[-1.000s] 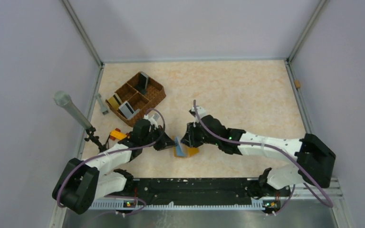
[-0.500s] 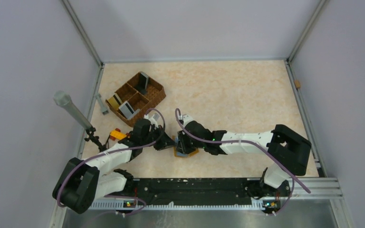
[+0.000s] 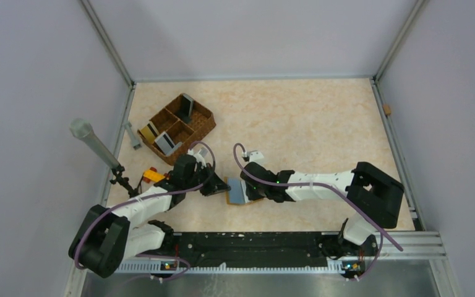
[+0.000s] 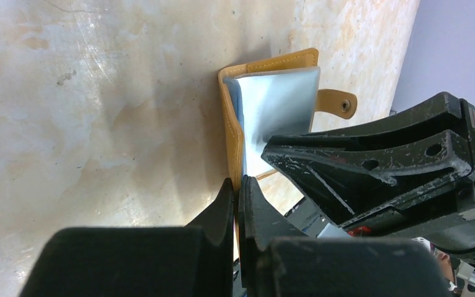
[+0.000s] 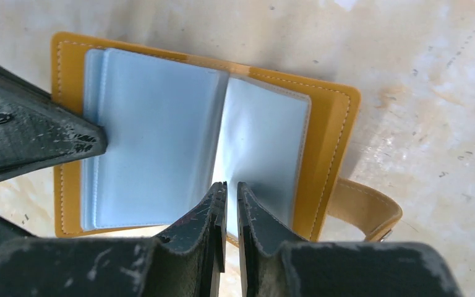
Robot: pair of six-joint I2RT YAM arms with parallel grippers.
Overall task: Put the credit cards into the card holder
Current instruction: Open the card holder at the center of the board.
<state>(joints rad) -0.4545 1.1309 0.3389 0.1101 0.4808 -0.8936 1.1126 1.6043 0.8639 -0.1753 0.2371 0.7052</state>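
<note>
Stitched mustard card holder (image 5: 334, 142), glossy plastic sleeves (image 5: 154, 142)

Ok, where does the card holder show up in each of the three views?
Top external: the card holder lies open, just below and slightly left of the picture's middle.
Left wrist: card holder at upper centre.
Right wrist: card holder spread open across the centre and left.
Shared landmark: its pale blue sleeves, visible in all three views.
</note>
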